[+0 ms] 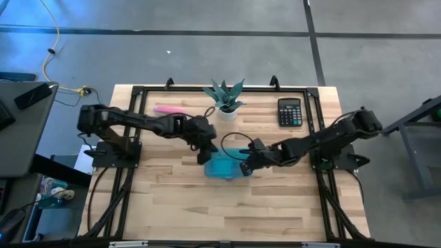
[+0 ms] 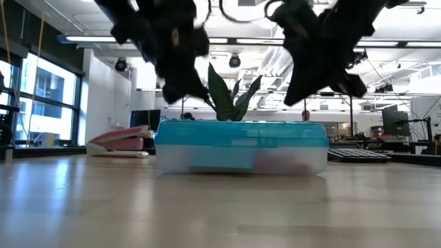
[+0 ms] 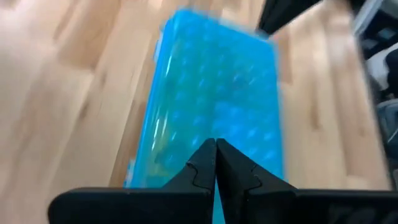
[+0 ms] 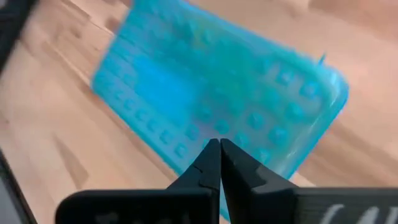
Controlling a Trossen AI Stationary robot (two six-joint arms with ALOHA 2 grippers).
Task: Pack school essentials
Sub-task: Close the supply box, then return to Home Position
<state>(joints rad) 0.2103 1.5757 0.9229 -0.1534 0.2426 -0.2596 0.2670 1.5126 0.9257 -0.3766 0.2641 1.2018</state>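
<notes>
A closed light-blue translucent case [image 1: 222, 167] [image 2: 241, 141] lies flat on the table's middle. A studded pattern covers its lid [image 3: 217, 87] [image 4: 211, 87]. The stationery itself is hidden; only a light-blue block shape and a pinkish blur [image 2: 279, 164] show through the case's clear lower wall. My left gripper [image 1: 207, 156] [image 3: 216, 144] is shut and hangs over the case's left end. My right gripper [image 1: 244, 167] [image 4: 219, 144] is shut too, over the right end. In the low view both grippers [image 2: 180, 93] [image 2: 300, 93] stand a little above the lid with a gap under them.
A potted plant [image 1: 226, 103] stands behind the case near the far edge. A black calculator [image 1: 290, 111] lies far right, and a pink-and-white bar-shaped item [image 1: 167, 109] [image 2: 120, 141] far left. Bare wood spans the near half of the table [image 1: 227, 210].
</notes>
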